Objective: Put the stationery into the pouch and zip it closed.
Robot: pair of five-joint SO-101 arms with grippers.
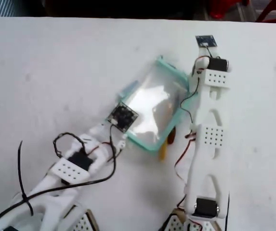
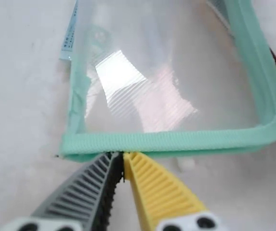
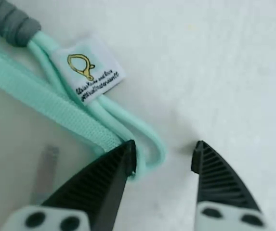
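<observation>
Pouch [image 1: 152, 108] of clear plastic with mint edging lies flat on the white desk [image 1: 56, 62], between the two arms. The left gripper [image 2: 122, 161] sits at one edge of the pouch. Its grey and yellow jaws are pressed together with their tips against the mint binding; whether they pinch any fabric I cannot tell.

The right gripper [image 3: 164, 151] is at the pouch's far corner on the opposite side, jaws apart. One black tip touches the mint cord loop [image 3: 147, 132] that hangs off that corner, and the other rests on bare desk just beside it. A white tag [image 3: 92, 72] and a grey bead [image 3: 7, 19] sit on the same cord.

An orange-yellow item [image 1: 163, 153] pokes out from under the pouch's near edge. Through the clear wall a grey slender thing [image 3: 46, 168] shows, too blurred to name.
</observation>
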